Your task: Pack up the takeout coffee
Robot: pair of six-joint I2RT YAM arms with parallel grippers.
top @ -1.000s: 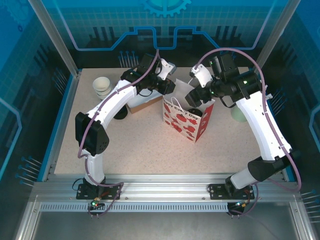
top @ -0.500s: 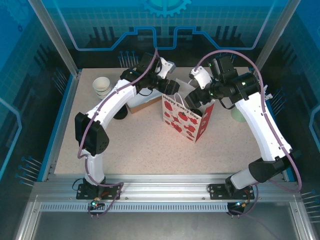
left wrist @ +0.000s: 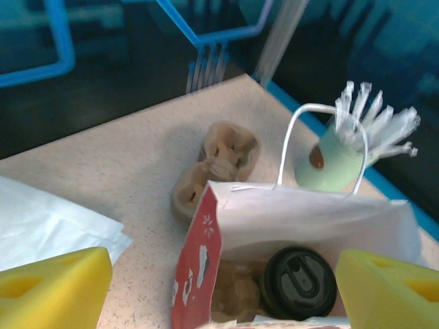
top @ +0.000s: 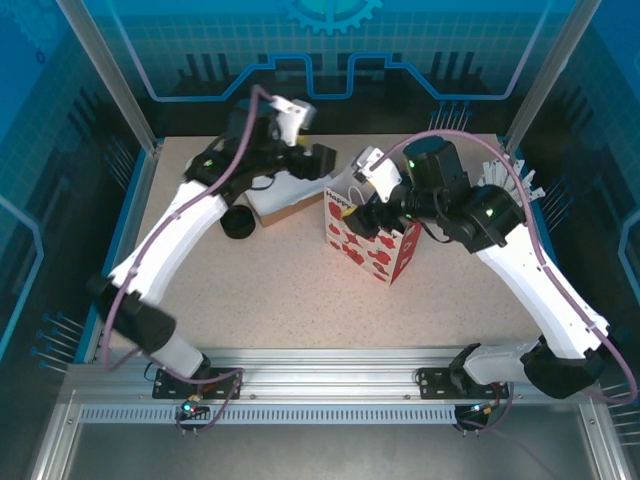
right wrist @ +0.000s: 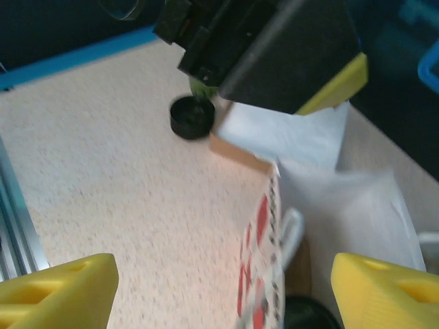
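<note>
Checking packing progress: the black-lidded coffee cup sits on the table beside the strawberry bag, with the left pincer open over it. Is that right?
No. The takeout coffee sits inside the strawberry-print bag, not beside it on the table; the left wrist view shows its black lid between the bag's walls. The left pincer is indeed open, but not over it.

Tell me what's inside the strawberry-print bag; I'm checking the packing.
The strawberry-print bag holds the takeout coffee, black lid up, beside a brown lumpy item. The cup's body and the bag's bottom are covered.
</note>
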